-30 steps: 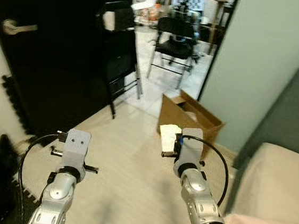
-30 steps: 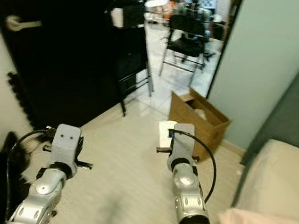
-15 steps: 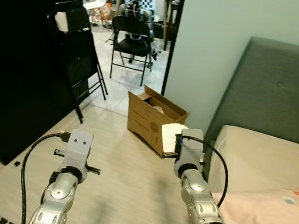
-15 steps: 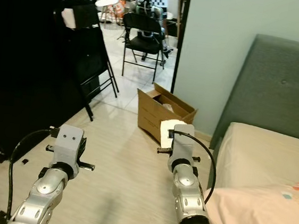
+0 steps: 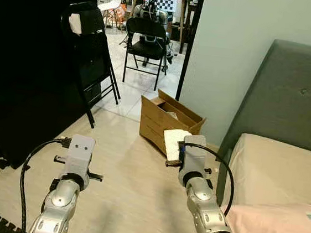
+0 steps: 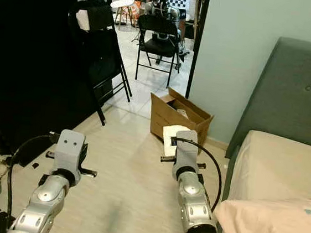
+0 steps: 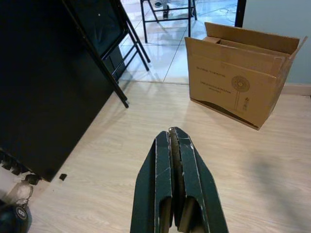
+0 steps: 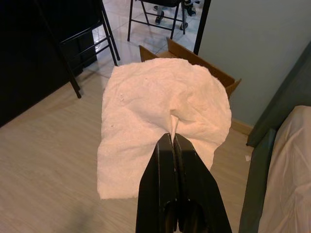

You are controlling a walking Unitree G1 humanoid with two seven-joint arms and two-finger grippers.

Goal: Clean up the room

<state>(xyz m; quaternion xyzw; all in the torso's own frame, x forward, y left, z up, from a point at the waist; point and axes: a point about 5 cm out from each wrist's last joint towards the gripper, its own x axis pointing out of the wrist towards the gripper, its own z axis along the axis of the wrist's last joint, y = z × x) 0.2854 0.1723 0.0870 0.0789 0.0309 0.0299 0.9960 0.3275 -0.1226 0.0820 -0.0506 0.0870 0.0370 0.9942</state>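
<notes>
My right gripper (image 8: 173,138) is shut on a cream-white cloth (image 8: 155,107), which hangs spread out from the fingertips above the wooden floor. In the head views the cloth (image 5: 173,142) shows just past my right wrist (image 5: 192,159), in front of an open cardboard box (image 5: 169,121) that stands by the wall near the doorway. My left gripper (image 7: 172,133) is shut with nothing in it, held over the floor, the cardboard box (image 7: 243,73) ahead of it.
A bed with a grey headboard (image 5: 286,91) and beige mattress (image 5: 277,174) is on the right. Black folding chairs (image 5: 93,49) stand by the dark door (image 5: 28,53) on the left. Another chair (image 5: 147,40) sits in the tiled room beyond.
The camera has turned: one second ago it faced the dark door, now the bed and box sit more centred. The right gripper still holds the cloth.
</notes>
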